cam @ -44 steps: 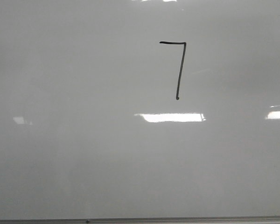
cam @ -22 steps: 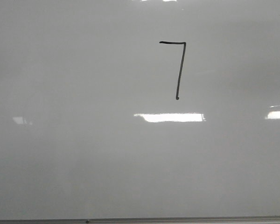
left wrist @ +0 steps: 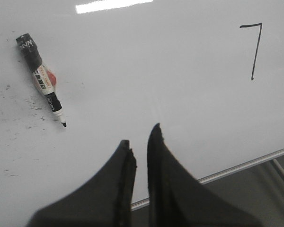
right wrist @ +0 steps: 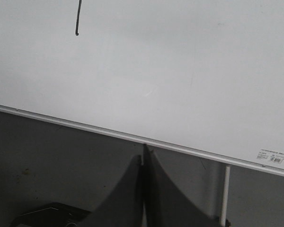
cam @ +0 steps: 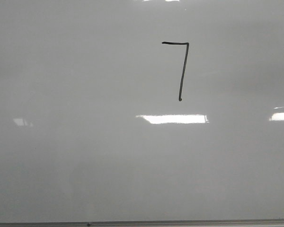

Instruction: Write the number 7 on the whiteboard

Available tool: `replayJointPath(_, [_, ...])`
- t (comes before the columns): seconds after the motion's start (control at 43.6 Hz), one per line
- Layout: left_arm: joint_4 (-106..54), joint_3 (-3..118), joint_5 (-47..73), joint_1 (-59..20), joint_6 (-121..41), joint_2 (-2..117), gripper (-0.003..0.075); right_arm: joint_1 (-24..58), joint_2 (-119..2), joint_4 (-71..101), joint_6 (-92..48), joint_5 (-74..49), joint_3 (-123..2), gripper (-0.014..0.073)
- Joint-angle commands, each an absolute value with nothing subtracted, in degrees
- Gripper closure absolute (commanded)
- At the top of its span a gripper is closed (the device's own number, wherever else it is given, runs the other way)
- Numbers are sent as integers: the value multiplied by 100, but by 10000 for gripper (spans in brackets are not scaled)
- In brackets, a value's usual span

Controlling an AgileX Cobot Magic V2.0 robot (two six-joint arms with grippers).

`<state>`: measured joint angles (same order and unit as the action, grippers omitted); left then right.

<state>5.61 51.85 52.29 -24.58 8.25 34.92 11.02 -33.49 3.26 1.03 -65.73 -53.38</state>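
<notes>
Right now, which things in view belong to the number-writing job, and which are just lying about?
Belongs to the job:
- number 7, already drawn
- whiteboard
- marker, uncapped, lying on the board

Just there:
- label sticker at the board's corner
- stand leg under the board

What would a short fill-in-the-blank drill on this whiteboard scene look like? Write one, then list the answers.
1. The figure drawn on the whiteboard is the number ____.
2. The marker lies on the board with its cap ____.
3. The left tool holds ____.
4. The drawn figure is ____ in colour.

Missing words: 7; off; nothing; black
</notes>
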Motion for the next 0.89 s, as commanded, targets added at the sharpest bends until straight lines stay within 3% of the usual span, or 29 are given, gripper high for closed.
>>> replayJointPath(0.0, [541, 5356, 4884, -2501, 821, 3505, 741, 1084, -3374, 264, 120, -6271, -5474, 656])
replayJointPath(0.596, [541, 5335, 4807, -2501, 821, 3505, 741, 1084, -3374, 264, 120, -6302, -5474, 662])
replayJointPath(0.871, [456, 4523, 4345, -1093, 754, 2768, 741, 1084, -3374, 264, 120, -6315, -5474, 662])
